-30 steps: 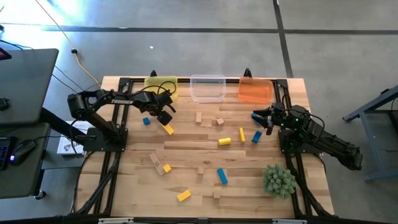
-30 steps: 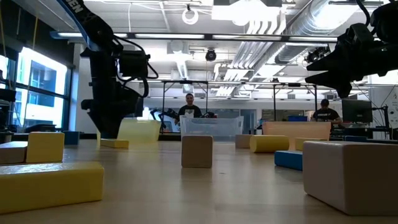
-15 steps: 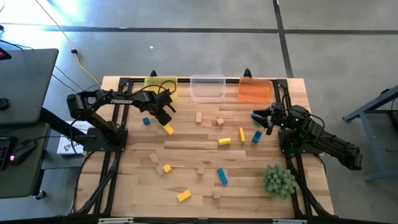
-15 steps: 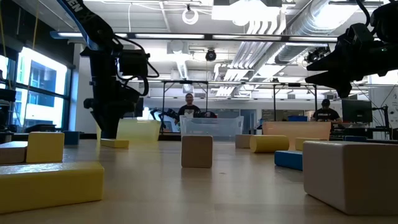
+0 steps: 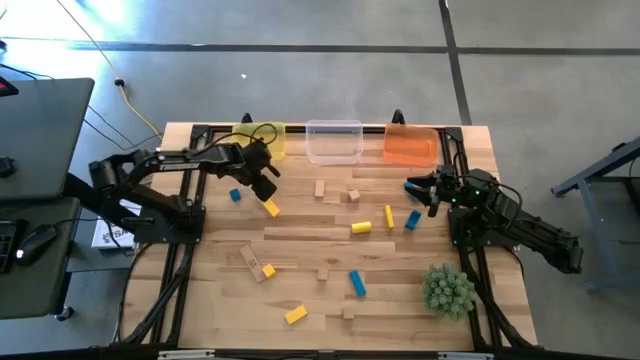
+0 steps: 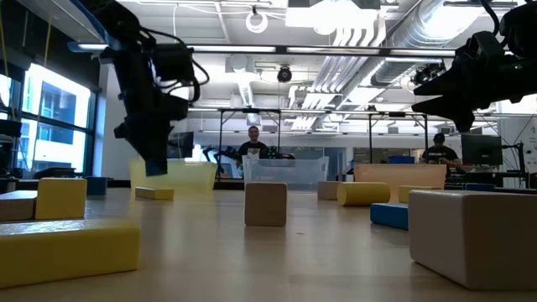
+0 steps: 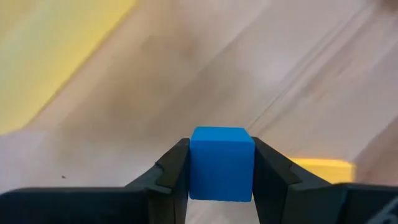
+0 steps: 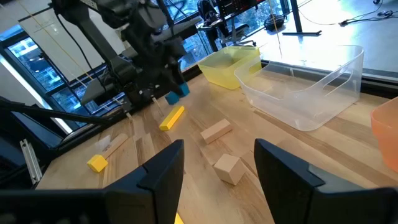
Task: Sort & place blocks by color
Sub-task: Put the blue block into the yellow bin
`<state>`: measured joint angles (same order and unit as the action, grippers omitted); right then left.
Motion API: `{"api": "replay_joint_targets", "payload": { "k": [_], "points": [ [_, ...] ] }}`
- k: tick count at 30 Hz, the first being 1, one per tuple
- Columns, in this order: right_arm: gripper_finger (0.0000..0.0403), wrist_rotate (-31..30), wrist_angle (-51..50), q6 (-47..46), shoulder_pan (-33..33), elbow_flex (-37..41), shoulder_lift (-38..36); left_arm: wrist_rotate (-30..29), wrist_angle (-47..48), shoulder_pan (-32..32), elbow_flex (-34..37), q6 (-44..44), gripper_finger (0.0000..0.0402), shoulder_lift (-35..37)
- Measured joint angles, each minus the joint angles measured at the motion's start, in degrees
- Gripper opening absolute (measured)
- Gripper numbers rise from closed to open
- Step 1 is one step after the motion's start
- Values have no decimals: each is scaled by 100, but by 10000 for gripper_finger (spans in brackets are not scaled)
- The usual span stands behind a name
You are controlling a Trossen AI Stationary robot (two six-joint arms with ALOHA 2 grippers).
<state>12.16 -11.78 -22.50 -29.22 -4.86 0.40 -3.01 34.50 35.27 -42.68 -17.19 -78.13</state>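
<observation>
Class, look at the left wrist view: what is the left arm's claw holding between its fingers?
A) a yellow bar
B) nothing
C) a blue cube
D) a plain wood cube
C: the left claw is shut on a blue cube, whose front face shows squarely between the two dark fingers.

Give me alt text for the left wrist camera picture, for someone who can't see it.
The left gripper grips a blue cube above the wooden table. A yellow block lies beyond it, and a blurred yellow bin fills one corner.
</observation>
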Motion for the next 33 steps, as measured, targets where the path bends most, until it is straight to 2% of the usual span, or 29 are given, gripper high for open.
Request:
{"api": "replay_joint_targets", "payload": {
  "k": [9, 15, 20, 27, 33],
  "points": [
    [183, 0, 0, 0, -1, 1, 0, -25, -787, 281, -2, -378, 104, 974],
    [183, 0, 0, 0, 0, 0, 0, -97, -1573, 537, -4, -379, 104, 1282],
    [183, 0, 0, 0, 1, -1, 0, -229, -1871, 801, -96, -156, 104, 1269],
    [183, 0, 0, 0, 0, 1, 0, -530, -1366, 1269, -818, 444, 104, 900],
    [183, 0, 1, 0, 1, 1, 0, -537, -1176, 1789, -1038, 464, 104, 403]
  ]
}}
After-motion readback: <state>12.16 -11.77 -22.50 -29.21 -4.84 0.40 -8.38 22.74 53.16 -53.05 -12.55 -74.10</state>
